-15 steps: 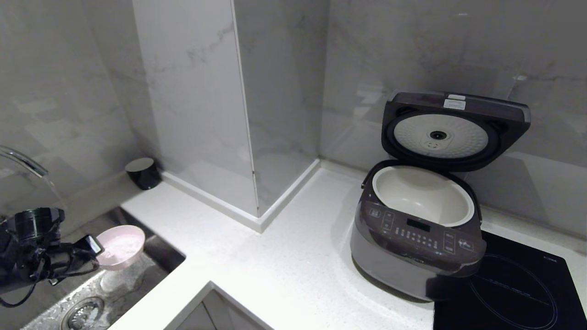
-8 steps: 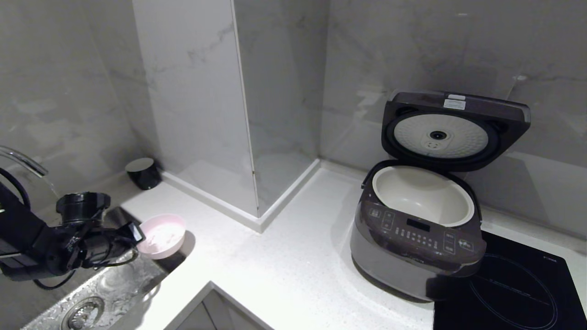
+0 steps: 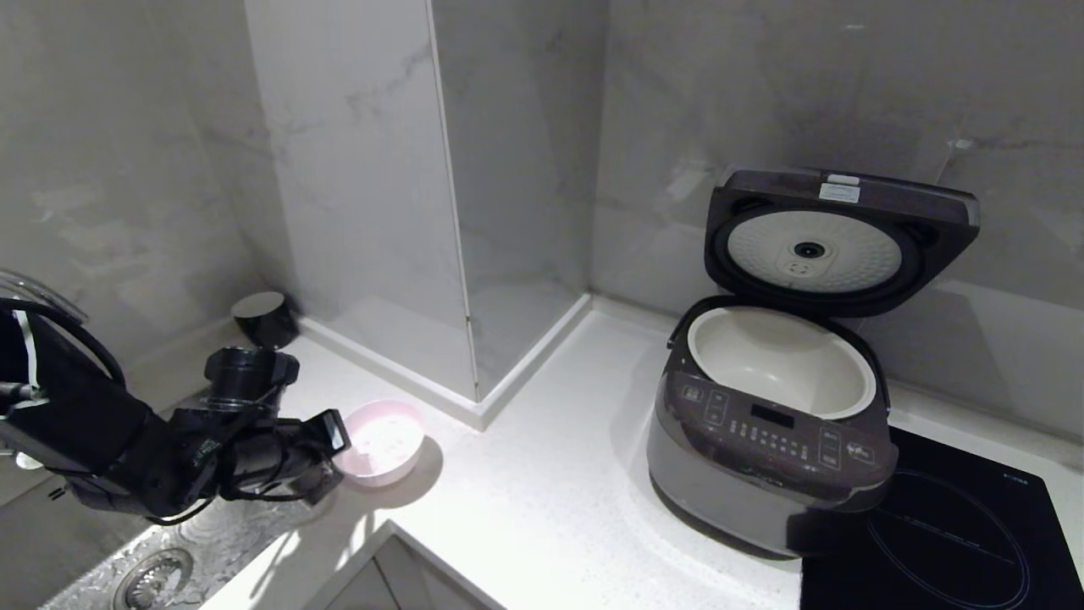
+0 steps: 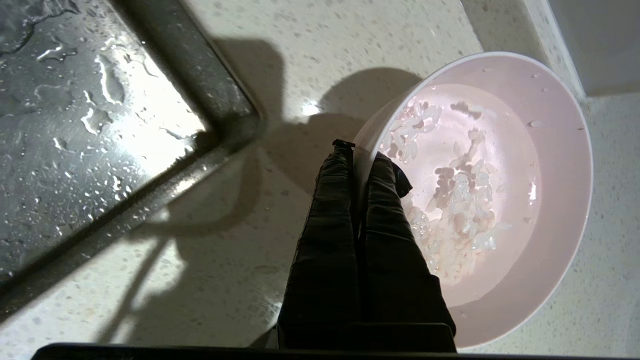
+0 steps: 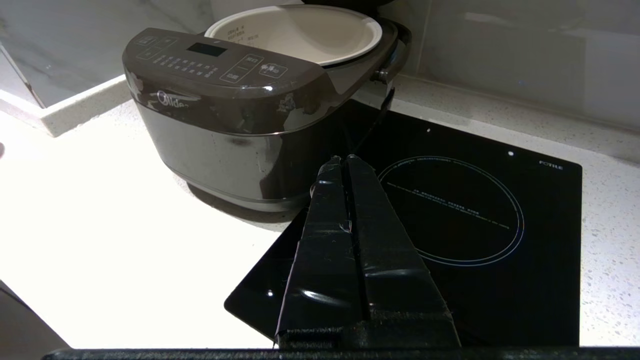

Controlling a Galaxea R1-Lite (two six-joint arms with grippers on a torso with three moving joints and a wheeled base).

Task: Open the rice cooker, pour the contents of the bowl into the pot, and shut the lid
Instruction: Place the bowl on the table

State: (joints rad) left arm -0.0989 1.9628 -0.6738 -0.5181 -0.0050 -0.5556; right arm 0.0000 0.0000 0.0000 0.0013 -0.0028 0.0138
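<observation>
With our left gripper [image 4: 359, 150] jaws pinching only the bowl [image 3: 383, 440] rim, wet rice [image 4: 452, 200] may spill before the pot [image 3: 781, 360] at three o'clock.

Glossy dark rice cooker [image 3: 766, 440], wet steel sink [image 4: 75, 125], speckled stone-like counter [image 3: 525, 500], glassy black hob [image 5: 450, 215], smooth matt bowl [image 4: 500, 200].

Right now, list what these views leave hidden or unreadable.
- Head view: the left gripper hides the bowl rim where it is clamped.
- Left wrist view: the fingers cover part of the rice.
- Right wrist view: the rice cooker lid is cut off by the frame edge.
- Head view: the cooker's button labels are too small to read.
</observation>
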